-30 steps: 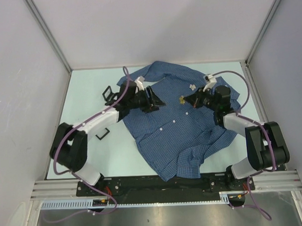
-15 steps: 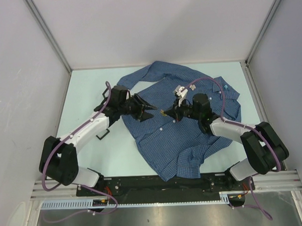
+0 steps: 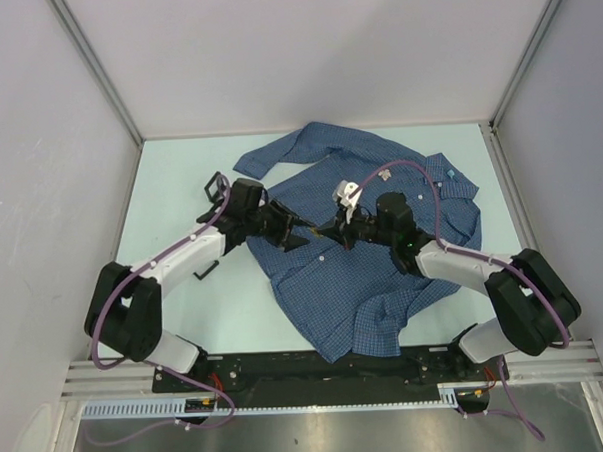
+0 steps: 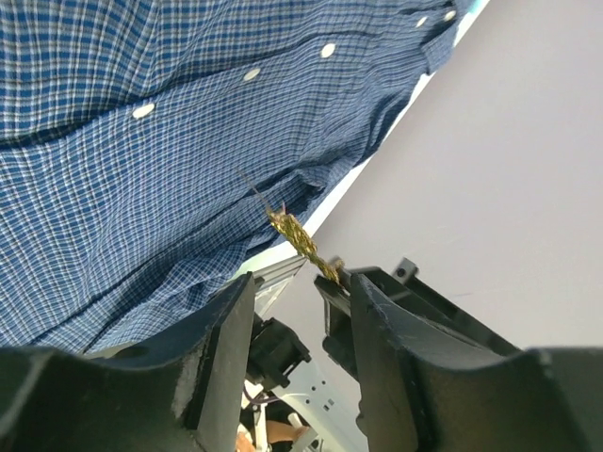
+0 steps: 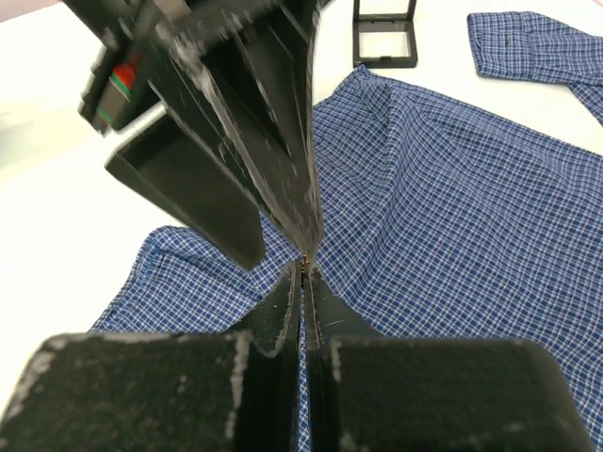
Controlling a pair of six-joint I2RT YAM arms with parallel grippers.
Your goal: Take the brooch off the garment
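Right gripper: fingers pressed together, pinching one end of the brooch, a slim twisted gold piece. Left gripper: partly open, holding nothing, its tips just beside the right gripper's. Brooch: long axis in line with the right fingers, thin pin at the free end, held over the garment; contact with the cloth cannot be told. Garment: spread on the table.
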